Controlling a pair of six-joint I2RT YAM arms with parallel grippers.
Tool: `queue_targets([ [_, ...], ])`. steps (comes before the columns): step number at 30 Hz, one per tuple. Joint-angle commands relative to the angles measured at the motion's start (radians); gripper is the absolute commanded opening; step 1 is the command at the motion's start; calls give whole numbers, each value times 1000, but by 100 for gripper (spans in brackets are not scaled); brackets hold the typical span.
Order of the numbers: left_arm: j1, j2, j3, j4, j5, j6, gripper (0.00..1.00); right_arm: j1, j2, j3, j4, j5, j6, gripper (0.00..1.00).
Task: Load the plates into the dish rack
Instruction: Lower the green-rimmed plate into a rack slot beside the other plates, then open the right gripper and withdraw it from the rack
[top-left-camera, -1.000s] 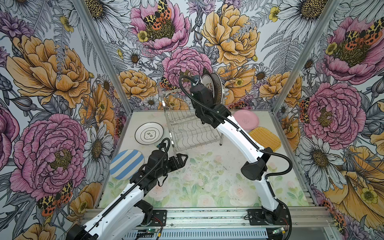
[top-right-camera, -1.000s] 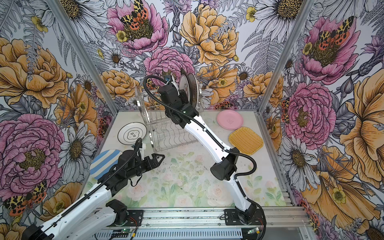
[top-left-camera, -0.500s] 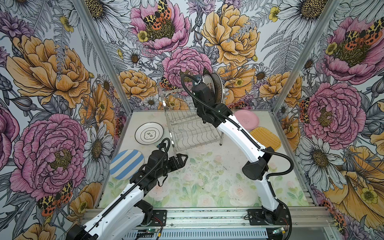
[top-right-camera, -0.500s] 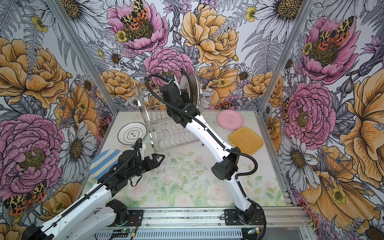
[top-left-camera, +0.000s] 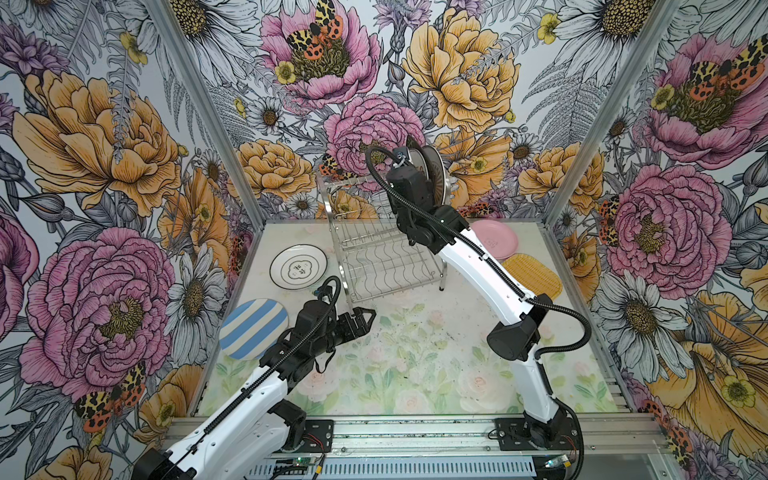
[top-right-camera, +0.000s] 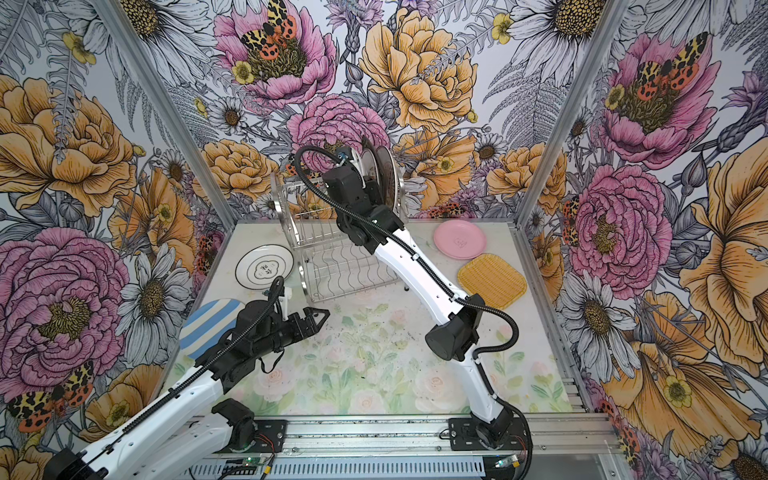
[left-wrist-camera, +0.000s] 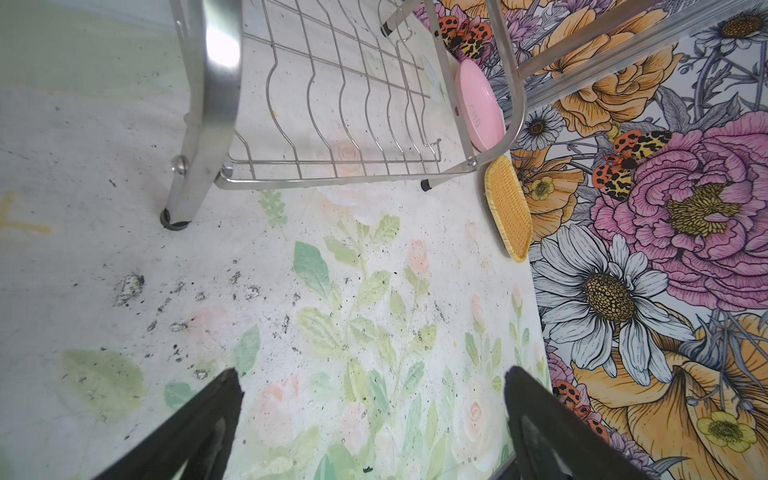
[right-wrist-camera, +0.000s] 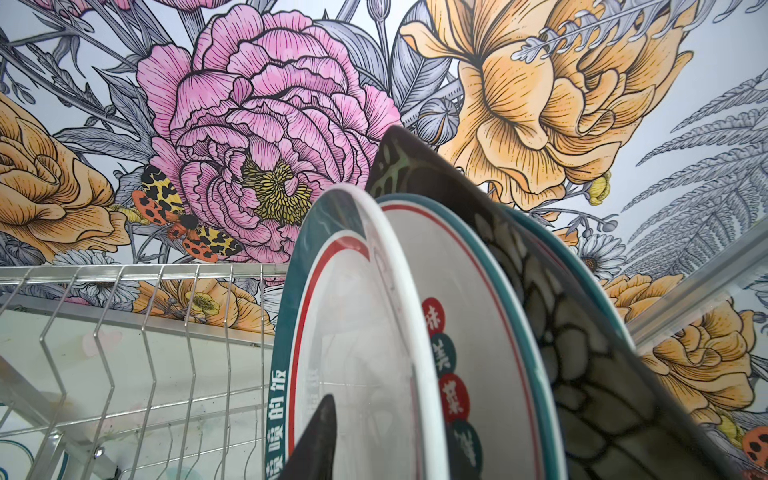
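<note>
The right hand (top-left-camera: 411, 164) is up against the plates (top-left-camera: 432, 174) standing in the top tier of the dish rack (top-left-camera: 374, 257), though I can't tell its grip, while the left hand (left-wrist-camera: 372, 374) hangs wide open over the desk (top-left-camera: 415, 365).

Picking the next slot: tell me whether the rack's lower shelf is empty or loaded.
Empty. The lower shelf shows only bare wavy wires over the table; the plates stand on the upper tier.
</note>
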Motion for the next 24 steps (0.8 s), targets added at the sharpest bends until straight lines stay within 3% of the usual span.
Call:
queue_targets([
  [1, -11, -7, 0, 5, -28, -7, 99, 4, -69, 1, 22, -9, -12, 37],
  [14, -36, -17, -3, 5, -53, -16, 99, 53, -210, -135, 22, -54, -13, 54],
  [24, -60, -5, 7, 10, -73, -18, 99, 66, -503, -554, 21, -165, 122, 70],
])
